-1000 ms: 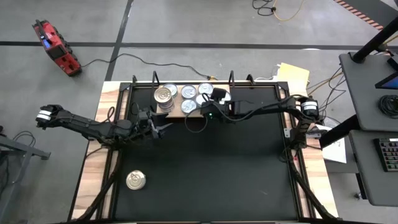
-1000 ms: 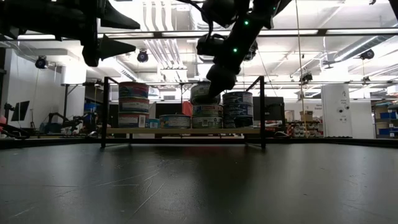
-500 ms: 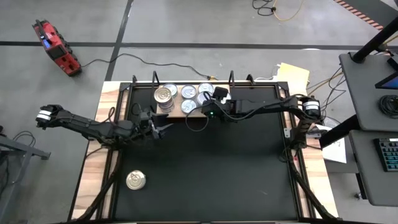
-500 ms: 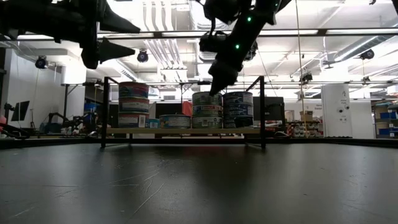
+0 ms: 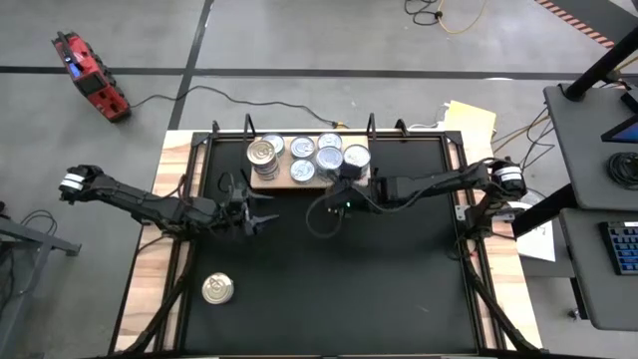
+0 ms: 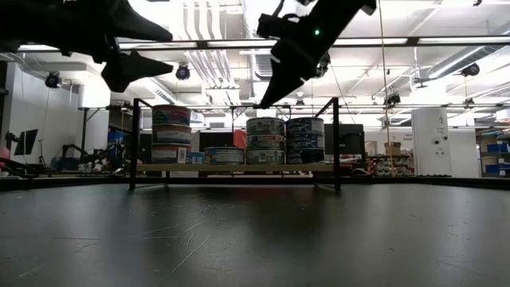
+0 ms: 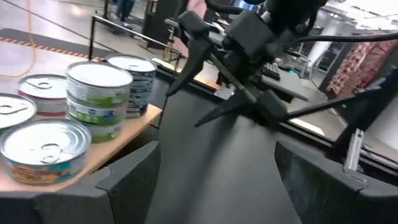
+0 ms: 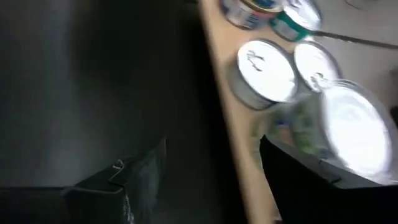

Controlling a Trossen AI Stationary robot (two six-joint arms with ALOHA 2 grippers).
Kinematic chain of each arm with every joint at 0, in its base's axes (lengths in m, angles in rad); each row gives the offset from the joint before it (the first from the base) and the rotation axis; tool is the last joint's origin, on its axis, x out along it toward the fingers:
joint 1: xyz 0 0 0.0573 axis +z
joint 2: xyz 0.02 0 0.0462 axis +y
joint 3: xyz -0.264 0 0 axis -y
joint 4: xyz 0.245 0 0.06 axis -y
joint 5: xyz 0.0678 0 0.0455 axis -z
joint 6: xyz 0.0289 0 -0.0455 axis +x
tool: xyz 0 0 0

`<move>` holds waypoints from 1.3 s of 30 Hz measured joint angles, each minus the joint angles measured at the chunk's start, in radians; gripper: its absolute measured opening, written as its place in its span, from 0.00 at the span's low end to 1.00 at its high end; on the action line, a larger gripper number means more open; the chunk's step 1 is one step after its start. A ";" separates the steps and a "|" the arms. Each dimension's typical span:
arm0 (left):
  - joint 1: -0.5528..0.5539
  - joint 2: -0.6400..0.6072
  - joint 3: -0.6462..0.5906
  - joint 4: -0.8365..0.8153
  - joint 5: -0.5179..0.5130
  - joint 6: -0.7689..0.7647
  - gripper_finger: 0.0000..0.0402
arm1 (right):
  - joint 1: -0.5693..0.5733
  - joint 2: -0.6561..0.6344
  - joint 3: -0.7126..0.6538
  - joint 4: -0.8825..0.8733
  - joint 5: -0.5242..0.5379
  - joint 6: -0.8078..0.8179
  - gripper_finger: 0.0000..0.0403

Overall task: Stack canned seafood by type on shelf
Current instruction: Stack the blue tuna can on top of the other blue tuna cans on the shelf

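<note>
Black table (image 5: 329, 279): a large dark work surface with wooden side edges, seen from above and, in the low view, level across its top. At its far edge stands the shelf (image 5: 261, 181), a light-brown wooden board inside a thin black frame (image 6: 134, 143).

Left arm: it reaches in from the table's left side, raised off the table; the left gripper (image 5: 265, 206) hangs above the black surface just in front of the shelf's left end, its two fingers spread and holding nothing.

Right arm: it reaches across from the right side; the right gripper (image 5: 344, 183) sits just in front of the shelf's right half, above the table, fingers parted with nothing between them.

Canned seafood: a gold-topped stack (image 5: 263, 153) stands tallest at the shelf's left end; silver-topped tins (image 5: 328, 158) with bluish labels fill the middle and right, some stacked three high (image 6: 265, 142), several single low tins (image 6: 224, 155) between and behind the stacks. One gold-topped tin (image 5: 217, 289) lies alone on the table's near-left corner, well apart from the shelf. In the left wrist view a stacked tin (image 7: 96, 93) carries a green and white label; no wording can be read on any label.
</note>
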 joint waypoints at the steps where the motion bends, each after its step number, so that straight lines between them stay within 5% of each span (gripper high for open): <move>1: -0.012 0.003 0.000 -0.001 0.000 -0.002 0.75 | 0.017 0.000 -0.008 0.011 0.000 0.012 0.61; 12: -0.108 0.077 0.017 0.029 0.000 -0.111 0.75 | 0.184 -0.001 -0.193 0.524 0.000 -0.082 0.57; 18: -0.153 0.181 0.121 -0.013 0.001 -0.118 0.75 | 0.216 -0.001 -0.248 0.590 0.001 -0.051 0.58; 24: -0.191 0.272 0.329 -0.376 -0.001 -0.146 0.75 | 0.238 -0.001 -0.286 0.585 0.003 0.023 0.60; 32: -0.273 0.377 0.488 -0.793 -0.030 -0.367 0.74 | 0.300 -0.001 -0.294 0.542 0.002 0.065 0.57; 39: -0.391 0.476 0.651 -1.176 0.110 -0.618 0.65 | 0.315 -0.001 -0.294 0.549 0.003 0.063 0.55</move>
